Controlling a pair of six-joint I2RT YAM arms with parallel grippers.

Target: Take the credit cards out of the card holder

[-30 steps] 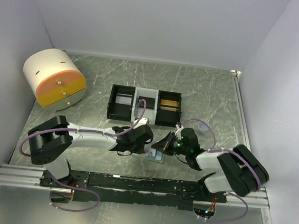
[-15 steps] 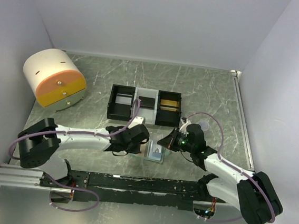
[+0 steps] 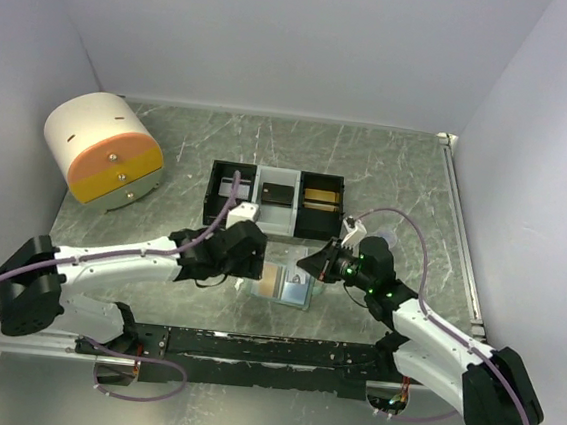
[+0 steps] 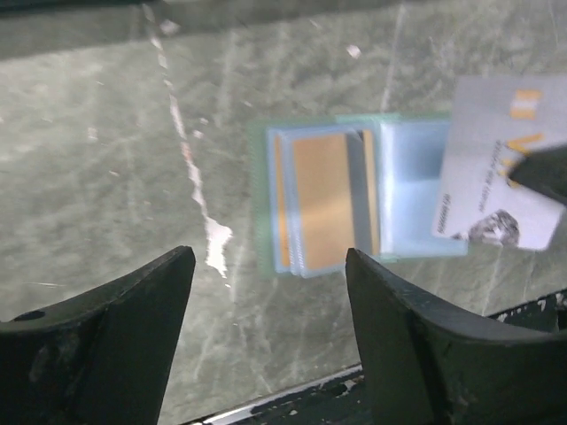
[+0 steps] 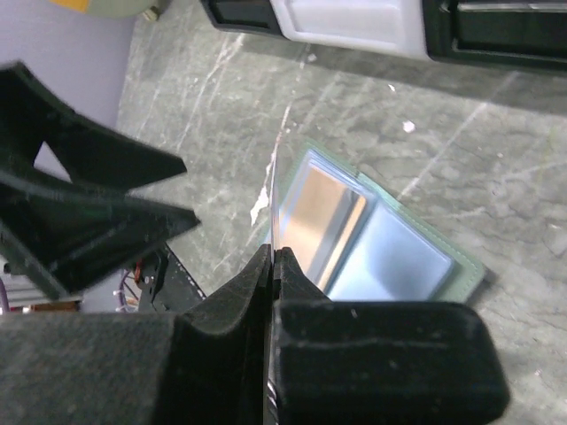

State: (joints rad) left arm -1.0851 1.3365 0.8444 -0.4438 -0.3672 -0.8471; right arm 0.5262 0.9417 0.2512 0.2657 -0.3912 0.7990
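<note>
Card holder [image 4: 407, 186] lies open, long axis left-right; right fingers [image 5: 230, 310] pinch card [image 4: 500, 177].

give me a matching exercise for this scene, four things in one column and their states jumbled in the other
Things
1 silver card
2 gold card
3 card holder
4 left gripper

States
a fingers apart, holding nothing
b lying open on the table
c tucked in a holder panel
d pinched by the right gripper

Pairs: 1-d, 2-c, 3-b, 4-a
</note>
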